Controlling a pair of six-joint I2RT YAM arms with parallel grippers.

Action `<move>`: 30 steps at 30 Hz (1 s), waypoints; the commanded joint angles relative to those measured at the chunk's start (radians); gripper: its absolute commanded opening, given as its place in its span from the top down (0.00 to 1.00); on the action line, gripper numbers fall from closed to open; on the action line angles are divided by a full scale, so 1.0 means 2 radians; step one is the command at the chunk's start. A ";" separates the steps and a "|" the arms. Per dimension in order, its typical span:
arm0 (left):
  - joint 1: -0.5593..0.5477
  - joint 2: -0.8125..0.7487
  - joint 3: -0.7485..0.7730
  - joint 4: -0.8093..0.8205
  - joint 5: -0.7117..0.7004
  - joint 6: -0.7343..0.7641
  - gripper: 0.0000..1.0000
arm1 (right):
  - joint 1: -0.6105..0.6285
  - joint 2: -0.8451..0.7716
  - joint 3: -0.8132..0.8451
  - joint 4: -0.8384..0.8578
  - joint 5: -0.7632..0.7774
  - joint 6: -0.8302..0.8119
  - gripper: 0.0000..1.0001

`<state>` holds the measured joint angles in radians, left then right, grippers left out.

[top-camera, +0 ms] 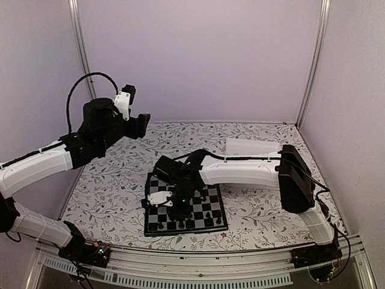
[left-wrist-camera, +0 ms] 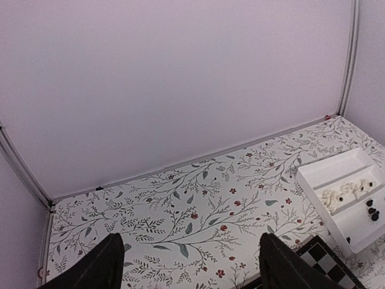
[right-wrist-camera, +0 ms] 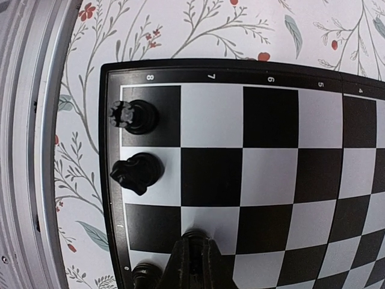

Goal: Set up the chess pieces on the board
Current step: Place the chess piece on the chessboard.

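Right claw (right-wrist-camera: 192,239): shut, low over the board (right-wrist-camera: 271,168), probably seating a piece; hold unclear.
Left claw (left-wrist-camera: 194,262): wide open, empty, raised clear.
Chess pieces (right-wrist-camera: 137,173): several stand on the board's edge squares.

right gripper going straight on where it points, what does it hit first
Probably a light square of the black and grey checked chessboard, just beyond the shut right gripper; depth unclear.

You're seeing glossy black plastic chess pieces (right-wrist-camera: 135,116) on a smooth, satin board (right-wrist-camera: 271,114). Table cover (left-wrist-camera: 180,223) is matt floral print, tray (left-wrist-camera: 337,174) is matt white plastic, rail (right-wrist-camera: 24,150) at frame left is brushed metal.
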<state>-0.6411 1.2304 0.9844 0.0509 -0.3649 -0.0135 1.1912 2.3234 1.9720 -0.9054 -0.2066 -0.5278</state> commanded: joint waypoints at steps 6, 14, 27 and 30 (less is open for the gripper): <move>0.005 -0.001 -0.003 0.009 0.004 0.002 0.21 | 0.003 0.031 0.041 -0.004 0.018 0.010 0.97; 0.005 0.000 -0.002 0.006 0.007 0.003 0.21 | 0.004 0.038 0.043 -0.012 0.015 0.012 0.90; 0.005 -0.001 -0.001 0.004 0.011 0.003 0.21 | 0.004 0.016 0.022 -0.015 0.019 0.011 0.95; 0.005 -0.001 -0.001 0.004 0.011 0.003 0.21 | 0.005 0.012 0.019 -0.014 0.020 0.010 0.95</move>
<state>-0.6411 1.2304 0.9844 0.0475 -0.3489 -0.0135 1.1915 2.3688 2.0407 -0.9058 -0.1867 -0.5125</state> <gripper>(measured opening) 0.789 0.065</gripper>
